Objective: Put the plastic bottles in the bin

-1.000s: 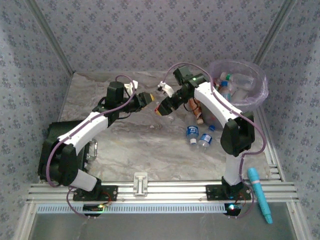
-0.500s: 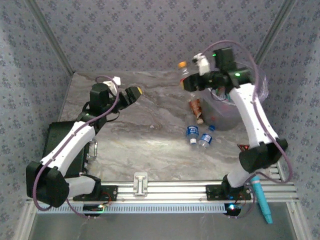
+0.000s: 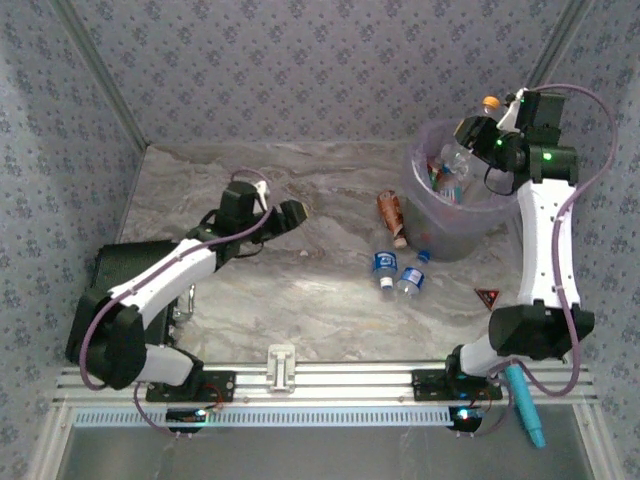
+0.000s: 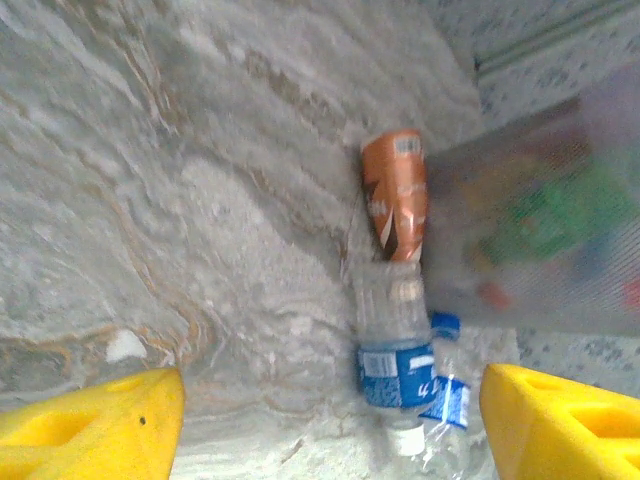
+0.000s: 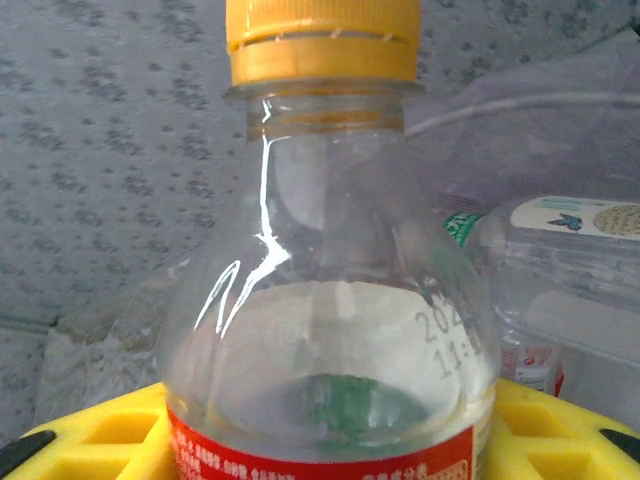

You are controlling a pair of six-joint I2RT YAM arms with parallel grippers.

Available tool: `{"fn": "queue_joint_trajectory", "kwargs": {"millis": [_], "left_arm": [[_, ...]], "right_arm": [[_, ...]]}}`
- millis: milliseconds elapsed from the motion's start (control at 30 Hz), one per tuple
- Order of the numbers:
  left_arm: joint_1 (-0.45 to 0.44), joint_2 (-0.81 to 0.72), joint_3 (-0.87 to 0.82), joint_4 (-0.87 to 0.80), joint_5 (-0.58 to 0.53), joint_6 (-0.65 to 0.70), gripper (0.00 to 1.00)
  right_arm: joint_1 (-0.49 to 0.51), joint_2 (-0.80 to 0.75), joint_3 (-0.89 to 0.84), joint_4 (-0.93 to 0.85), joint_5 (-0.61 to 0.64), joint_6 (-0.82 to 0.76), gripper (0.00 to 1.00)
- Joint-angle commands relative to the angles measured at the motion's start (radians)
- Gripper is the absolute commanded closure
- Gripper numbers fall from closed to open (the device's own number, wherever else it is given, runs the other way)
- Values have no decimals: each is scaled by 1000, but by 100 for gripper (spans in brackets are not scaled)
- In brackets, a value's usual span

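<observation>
Right gripper: jaws clamped on a clear bottle at its red label, orange cap up. In the top view the bottle hung over the bin, near the rim at 1 o'clock. Other bottles were already heaped inside the liner.

Left gripper: jaws apart and empty, well above the counter, facing the loose bottles.

An orange-brown bottle lay at the bin's 9 o'clock, touching or just beside its wall. Two blue-label bottles lay side by side at its 7 o'clock.

Step in hand, as I judged it: the drop. It would go best with the bottle carried inward over the middle of the opening rather than let go at the rim. The jaws should then open fully in one move. With the heap this high, a bottle dropped from height might bounce out, so a lower release looked safer.
</observation>
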Motion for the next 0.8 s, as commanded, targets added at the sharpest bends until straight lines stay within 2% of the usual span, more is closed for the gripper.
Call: {"fn": "queue_joint_trajectory", "kwargs": {"millis": [0, 133, 200, 233, 300, 367, 400, 533, 767], "left_arm": [[-39, 34, 47, 30, -21, 0, 23], [-63, 63, 51, 37, -21, -7, 23], [-64, 71, 52, 40, -16, -8, 23], [-64, 71, 52, 41, -16, -8, 24], [-64, 71, 55, 34, -20, -4, 24], [-64, 72, 61, 22, -28, 5, 24], [-65, 73, 64, 16, -31, 8, 24], [-66, 94, 75, 6, -35, 15, 24], [-101, 154, 110, 10, -25, 14, 24]], "right_arm": [[0, 68, 13, 11, 30, 77, 96], [18, 118, -1, 40, 1, 88, 96], [22, 141, 2, 38, -21, 82, 91], [25, 144, -3, 42, -30, 82, 82], [27, 140, -9, 42, -40, 79, 56], [26, 126, -1, 22, -34, 67, 43], [23, 118, 9, 9, -30, 54, 40], [9, 87, 42, -51, 34, 18, 35], [-6, 102, 73, -115, 75, -46, 31]]}}
